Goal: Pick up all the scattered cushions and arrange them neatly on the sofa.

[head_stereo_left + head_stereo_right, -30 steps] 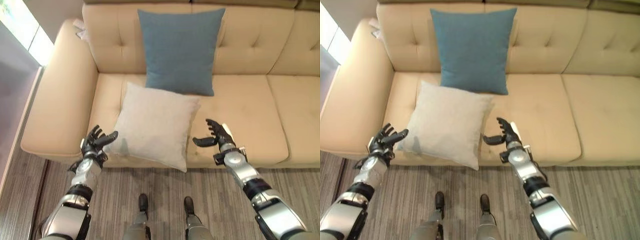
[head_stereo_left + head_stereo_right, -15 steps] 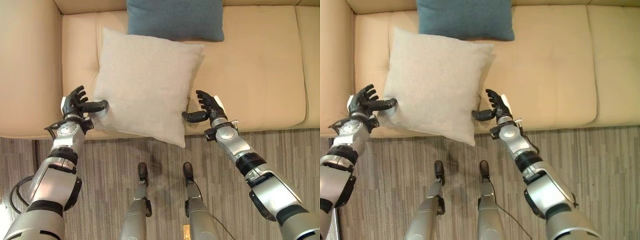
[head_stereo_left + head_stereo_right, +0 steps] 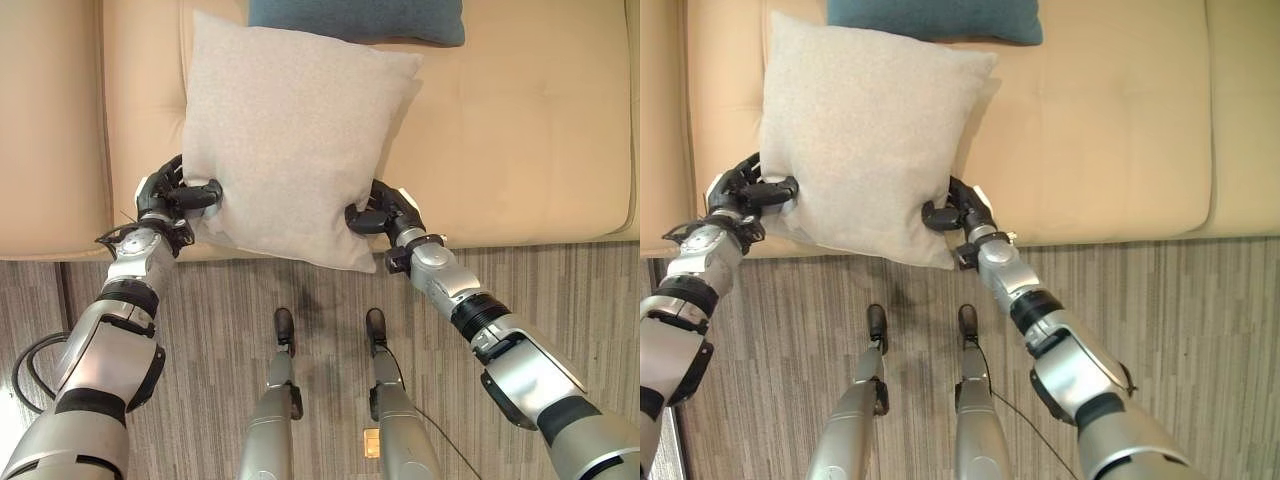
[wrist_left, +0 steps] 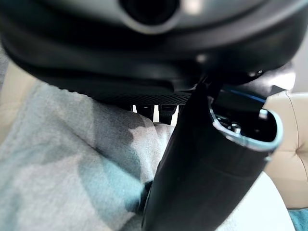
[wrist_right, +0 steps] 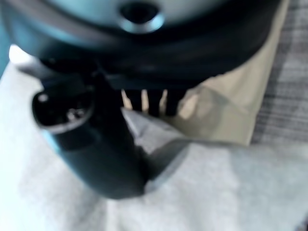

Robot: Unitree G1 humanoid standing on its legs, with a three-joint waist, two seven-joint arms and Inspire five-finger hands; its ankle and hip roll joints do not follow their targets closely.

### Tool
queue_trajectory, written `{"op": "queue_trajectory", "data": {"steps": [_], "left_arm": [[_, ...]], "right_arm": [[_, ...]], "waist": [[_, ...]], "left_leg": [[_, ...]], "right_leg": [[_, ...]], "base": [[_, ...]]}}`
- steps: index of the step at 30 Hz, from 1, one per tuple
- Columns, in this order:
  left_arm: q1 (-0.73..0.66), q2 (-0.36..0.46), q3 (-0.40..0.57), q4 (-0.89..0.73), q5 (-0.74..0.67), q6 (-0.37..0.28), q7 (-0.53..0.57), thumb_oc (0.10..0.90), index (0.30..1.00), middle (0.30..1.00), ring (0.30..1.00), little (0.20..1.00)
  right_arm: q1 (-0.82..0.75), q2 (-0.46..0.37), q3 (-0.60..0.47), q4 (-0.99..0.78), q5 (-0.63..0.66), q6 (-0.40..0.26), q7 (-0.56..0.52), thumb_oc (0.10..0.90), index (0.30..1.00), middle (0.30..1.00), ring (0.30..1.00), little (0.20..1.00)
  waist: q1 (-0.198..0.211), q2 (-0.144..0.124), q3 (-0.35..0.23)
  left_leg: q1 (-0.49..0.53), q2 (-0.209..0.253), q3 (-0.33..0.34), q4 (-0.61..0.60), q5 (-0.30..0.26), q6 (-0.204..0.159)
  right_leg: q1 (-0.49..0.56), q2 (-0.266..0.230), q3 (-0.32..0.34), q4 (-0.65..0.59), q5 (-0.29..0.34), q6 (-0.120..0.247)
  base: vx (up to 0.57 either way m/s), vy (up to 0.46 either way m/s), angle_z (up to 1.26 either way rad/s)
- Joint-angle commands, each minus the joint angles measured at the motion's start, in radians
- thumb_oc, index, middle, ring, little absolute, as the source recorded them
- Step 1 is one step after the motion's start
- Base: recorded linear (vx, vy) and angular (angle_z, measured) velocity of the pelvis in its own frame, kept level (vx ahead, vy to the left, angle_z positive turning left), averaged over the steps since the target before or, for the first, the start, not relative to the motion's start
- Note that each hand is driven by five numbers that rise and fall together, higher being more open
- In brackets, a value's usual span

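Observation:
A pale beige cushion (image 3: 285,130) lies tilted on the tan sofa seat (image 3: 520,120), its lower corner hanging over the front edge. My left hand (image 3: 172,196) is still open around the cushion's left side, thumb on top and fingers under the cloth. On the cushion's right side my right hand (image 3: 385,213) is open around its lower edge the same way. Both wrist views show a thumb (image 4: 202,168) pressed into the pale fabric (image 5: 216,192). A blue cushion (image 3: 355,20) stands against the sofa back, just beyond the beige one.
The sofa's left armrest (image 3: 45,120) rises beside my left arm. Grey striped carpet (image 3: 330,290) runs along the sofa front. The seat to the right of the cushions is bare.
Both hands have closed in from either side and are now open around the beige cushion. The camera has tipped further down, so the sofa sits higher in view.

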Motion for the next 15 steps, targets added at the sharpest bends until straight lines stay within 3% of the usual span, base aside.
{"op": "queue_trajectory", "data": {"steps": [1, 8, 9, 10, 11, 15], "left_arm": [[-0.044, -0.264, -0.045, -0.008, -0.055, 0.062, -0.181, 0.800, 0.900, 0.900, 0.900, 0.900], [0.064, -0.433, 0.081, -0.084, -0.307, 0.101, -0.255, 0.800, 0.900, 0.900, 0.900, 0.900], [0.069, -0.443, 0.077, -0.083, -0.302, 0.090, -0.254, 0.776, 0.865, 0.865, 0.865, 0.865], [0.070, -0.456, 0.063, -0.090, -0.285, 0.070, -0.252, 0.599, 0.599, 0.599, 0.599, 0.599], [0.072, -0.463, 0.058, -0.101, -0.279, 0.062, -0.254, 0.400, 0.300, 0.300, 0.300, 0.300], [0.079, -0.464, 0.055, -0.118, -0.272, 0.055, -0.256, 0.400, 0.300, 0.300, 0.300, 0.300]], "right_arm": [[-0.051, 0.232, 0.070, -0.096, 0.029, -0.078, 0.147, 0.800, 0.900, 0.900, 0.900, 0.900], [-0.016, 0.303, 0.075, -0.157, 0.004, -0.089, 0.182, 0.800, 0.900, 0.900, 0.900, 0.900], [-0.017, 0.314, 0.071, -0.155, 0.003, -0.093, 0.184, 0.511, 0.467, 0.467, 0.467, 0.467], [-0.019, 0.328, 0.060, -0.151, 0.003, -0.097, 0.182, 0.400, 0.300, 0.300, 0.300, 0.300], [-0.018, 0.331, 0.062, -0.153, 0.001, -0.097, 0.184, 0.400, 0.300, 0.300, 0.300, 0.300], [-0.016, 0.330, 0.066, -0.159, -0.006, -0.098, 0.184, 0.400, 0.300, 0.300, 0.300, 0.300]], "waist": [[-0.006, -0.004, -0.050], [-0.005, -0.013, -0.061], [-0.005, -0.012, -0.062], [-0.004, -0.011, -0.062], [-0.004, -0.011, -0.061], [-0.004, -0.011, -0.061]], "left_leg": [[0.034, -0.009, -0.085, 0.001, -0.108, -0.091], [0.076, -0.001, -0.088, 0.001, -0.125, -0.093], [0.080, 0.000, -0.086, 0.001, -0.127, -0.093], [0.087, 0.001, -0.085, 0.001, -0.128, -0.093], [0.091, 0.000, -0.084, 0.001, -0.129, -0.093], [0.090, -0.001, -0.084, 0.001, -0.124, -0.094]], "right_leg": [[-0.014, -0.025, 0.008, 0.003, -0.056, 0.052], [0.027, -0.025, 0.013, 0.003, -0.073, 0.050], [0.030, -0.026, 0.014, 0.003, -0.073, 0.050], [0.036, -0.028, 0.012, 0.003, -0.072, 0.050], [0.041, -0.028, 0.012, 0.003, -0.073, 0.049], [0.040, -0.029, 0.012, 0.003, -0.070, 0.050]], "base": [[0.03, 0.009, -0.03], [0.00, 0.000, 0.00], [0.01, -0.018, -0.03], [0.00, 0.000, 0.00], [0.00, 0.000, 0.00], [0.00, 0.000, 0.00]]}}
